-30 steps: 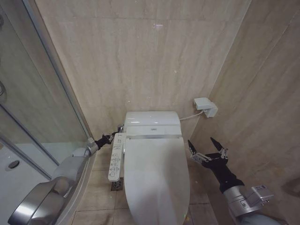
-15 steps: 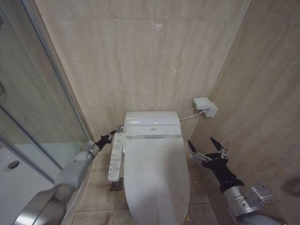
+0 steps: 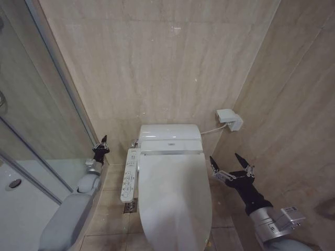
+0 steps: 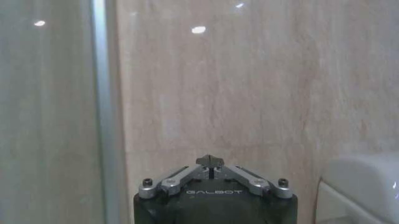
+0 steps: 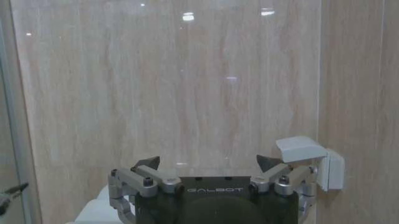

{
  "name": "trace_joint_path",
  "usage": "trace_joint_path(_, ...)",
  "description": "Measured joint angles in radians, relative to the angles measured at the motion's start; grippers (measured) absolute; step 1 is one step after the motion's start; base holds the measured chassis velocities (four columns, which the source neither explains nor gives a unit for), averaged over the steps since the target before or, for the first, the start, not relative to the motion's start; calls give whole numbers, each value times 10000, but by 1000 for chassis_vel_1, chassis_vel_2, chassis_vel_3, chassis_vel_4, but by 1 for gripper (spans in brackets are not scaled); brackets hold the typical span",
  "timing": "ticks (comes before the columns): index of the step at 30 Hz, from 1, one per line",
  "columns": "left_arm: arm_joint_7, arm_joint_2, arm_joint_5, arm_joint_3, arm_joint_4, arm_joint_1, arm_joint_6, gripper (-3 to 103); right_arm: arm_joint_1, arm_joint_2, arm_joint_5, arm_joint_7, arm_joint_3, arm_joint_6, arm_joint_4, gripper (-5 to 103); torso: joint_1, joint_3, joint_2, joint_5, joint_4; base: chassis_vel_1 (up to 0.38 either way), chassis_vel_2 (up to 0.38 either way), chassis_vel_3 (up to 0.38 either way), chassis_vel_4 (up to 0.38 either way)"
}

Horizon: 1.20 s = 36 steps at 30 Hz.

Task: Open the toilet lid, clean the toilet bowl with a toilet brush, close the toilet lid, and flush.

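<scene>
— Status of the toilet?

— The large white glossy oval toilet lid [image 3: 175, 196] is down flat, covering the seat and the white ceramic toilet bowl [image 3: 207, 238] beneath it. It sits at lower centre of the head view, against the beige marble-look tiled wall [image 3: 167, 68]. The white button-panel arm [image 3: 129, 175] runs along the toilet's left side, just beside the lid edge. Behind the lid, the white rear housing [image 3: 170, 138] meets the wall.

— The grippers?

— The left gripper [image 3: 101, 144] is raised beside the framed glass shower screen [image 3: 36, 120], apart from the button panel, touching nothing. Its fingers are pinched together to a point with nothing between them — the left wrist view confirms this, the fingertips [image 4: 210, 161] meeting at one spot, facing the tiled wall, with a corner of the white housing [image 4: 361, 184] at the edge. The right gripper [image 3: 230, 164] hovers to the toilet's right, near the lid edge but clear of it. Its fingers are spread wide and empty.

— Anything one view adds?

— The right wrist view shows the spread fingertips [image 5: 145, 163] from behind, and, close up, the white wall-mounted box [image 5: 311, 158] with its hinged cover lifted. In the head view that box [image 3: 230, 118] sits on the right wall, a white cable leading from it toward the toilet.
</scene>
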Motion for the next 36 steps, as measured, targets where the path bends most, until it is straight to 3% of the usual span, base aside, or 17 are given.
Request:
trace_joint_path(2, -762, 243, -239, -23, -1214, 604, 638, 0, -1, -2, 0, 0, 0, 0, 0, 100, 0, 0, 0, -2, -1, 0, 0, 0, 0)
trace_joint_path(3, -762, 243, -239, -23, -1214, 604, 638, 0, -1, -2, 0, 0, 0, 0, 0, 100, 0, 0, 0, -2, -1, 0, 0, 0, 0)
trace_joint_path(6, -1210, 887, -528, -371, -3098, 1745, 1280, 0, 0, 0, 0, 1, 0, 0, 0, 100, 0, 0, 0, 0, 2, 0, 0, 0, 0)
trace_joint_path(7, -1210, 887, -528, -371, -3098, 1745, 1280, 0, 0, 0, 0, 1, 0, 0, 0, 100, 0, 0, 0, 0, 2, 0, 0, 0, 0)
trace_joint_path(8, -1215, 1050, -565, -508, -3530, 2073, 1362, 12, 0, -1, 0, 0, -1, 0, 0, 100, -1, 0, 0, 1, 4, 0, 0, 0, 0)
trace_joint_path(14, -757, 1478, -524, -1694, -5493, 4206, 1753, 12, 0, -1, 0, 1, 0, 0, 0, 100, 0, 0, 1, -2, 2, 0, 0, 0, 0)
trace_joint_path(15, -616, 1485, -469, -2052, -5930, 4734, 1812, 40, 0, -1, 0, 0, 0, 0, 0, 100, -1, 0, 1, -4, 5, 0, 0, 0, 0)
trace_joint_path(18, -439, 1442, -306, -2655, -6545, 5528, 1931, 40, 0, -1, 0, 1, 0, 0, 0, 100, -1, 0, 1, 1, 4, 0, 0, 0, 0)
trace_joint_path(22, 2, 1140, -68, -3579, -7362, 6553, 2255, 40, -1, 0, 0, 1, 0, 0, 0, 100, -1, 0, 1, 0, 0, 0, 0, 0, 0)
trace_joint_path(23, 131, 975, -47, -3827, -7614, 6861, 2391, 66, -1, -1, 0, 2, 1, 0, 0, 100, -1, 0, 1, 0, 0, 0, 0, 0, 0)
trace_joint_path(29, 704, -149, 155, -4764, -8942, 8216, 2965, 66, -1, -1, 0, 0, 0, 0, 0, 100, -1, 0, 1, 0, 2, 0, 0, 0, 0)
trace_joint_path(30, 759, -327, 200, -4851, -9089, 8380, 2982, 93, 0, 0, 0, 1, 0, 0, 0, 100, -1, 0, 1, 0, 0, 0, 0, 0, 0)
trace_joint_path(36, 958, -1363, 397, -5237, -10085, 9305, 2974, 93, -1, -1, 0, 0, 0, 0, 0, 100, -1, 0, 1, 0, 3, 0, 0, 0, 0)
